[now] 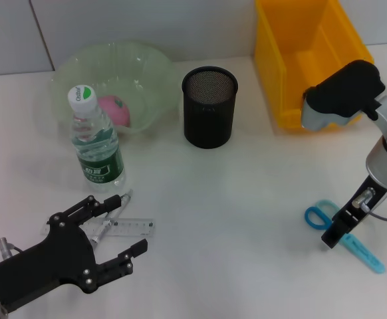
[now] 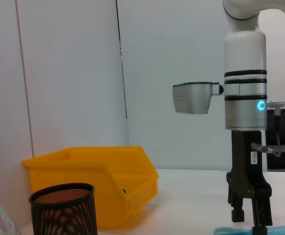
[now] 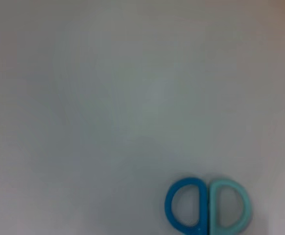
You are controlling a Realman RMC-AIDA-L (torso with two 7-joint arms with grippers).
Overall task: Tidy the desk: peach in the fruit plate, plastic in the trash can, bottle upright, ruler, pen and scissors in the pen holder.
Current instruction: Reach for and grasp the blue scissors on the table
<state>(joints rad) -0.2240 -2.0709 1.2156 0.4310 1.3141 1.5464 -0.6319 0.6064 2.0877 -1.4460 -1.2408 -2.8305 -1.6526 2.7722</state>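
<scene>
White table (image 1: 247,199) fills the space in front of us, with a pale wall behind it. At the back stands our yellow bin (image 1: 306,60). Next to it, in the middle, is the black mesh pen holder (image 1: 209,106). We cannot see anything inside it. Further to our left is the clear green fruit plate (image 1: 114,73), and the pink peach (image 1: 115,109) already lies in it. The water bottle (image 1: 95,143) stands upright just in front of the plate, with its white cap on top.

Our left gripper (image 1: 122,226) is low at the near left of the table. Its black fingers are spread wide and hold nothing. The clear ruler (image 1: 128,228) lies flat on the table, right between those fingers. A thin pen (image 1: 110,222) seems to lie there too, partly under the top finger.

Our right gripper (image 1: 333,236) points down at the near right. It is right on the blue scissors (image 1: 343,232), which lie flat on the table. The two handle rings, one dark blue and one light blue, stick out toward the middle. This claw is open.
</scene>
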